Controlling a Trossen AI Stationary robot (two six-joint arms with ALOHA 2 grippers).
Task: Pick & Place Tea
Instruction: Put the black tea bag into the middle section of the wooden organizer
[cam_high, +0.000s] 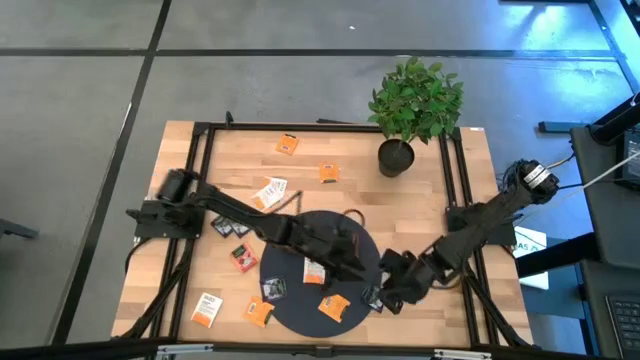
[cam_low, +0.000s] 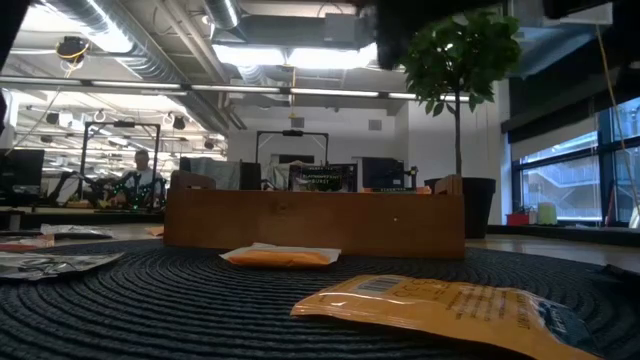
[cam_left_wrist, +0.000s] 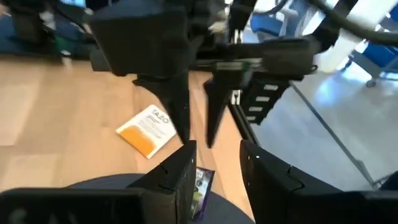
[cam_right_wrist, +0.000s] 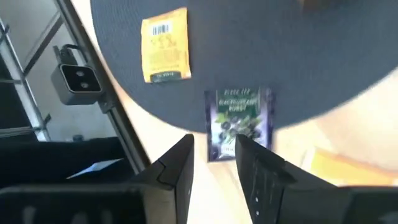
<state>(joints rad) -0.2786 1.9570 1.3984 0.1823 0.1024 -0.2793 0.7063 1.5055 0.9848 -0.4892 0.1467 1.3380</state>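
Note:
Several tea sachets lie on the wooden table and on the round dark mat (cam_high: 300, 320). A dark purple sachet (cam_right_wrist: 239, 121) lies across the mat's edge, an orange one (cam_right_wrist: 165, 53) flat on the mat. My right gripper (cam_right_wrist: 214, 146) hangs open just above and short of the purple sachet, at the mat's near right edge (cam_high: 383, 297). My left gripper (cam_left_wrist: 217, 149) is open over the mat's right part (cam_high: 360, 262), pointing toward the right gripper (cam_left_wrist: 196, 134); the purple sachet (cam_left_wrist: 202, 186) shows below its fingers. The wooden tray (cam_low: 315, 225) stands on the mat, mostly hidden by the left arm from above.
A potted plant (cam_high: 398, 150) stands at the far right. Loose sachets lie far (cam_high: 287, 144), centre left (cam_high: 270, 192) and near left (cam_high: 206, 308). A white-and-orange sachet (cam_left_wrist: 146, 130) lies on bare wood beyond the mat. Black frame rails (cam_high: 460, 190) run along the table's sides.

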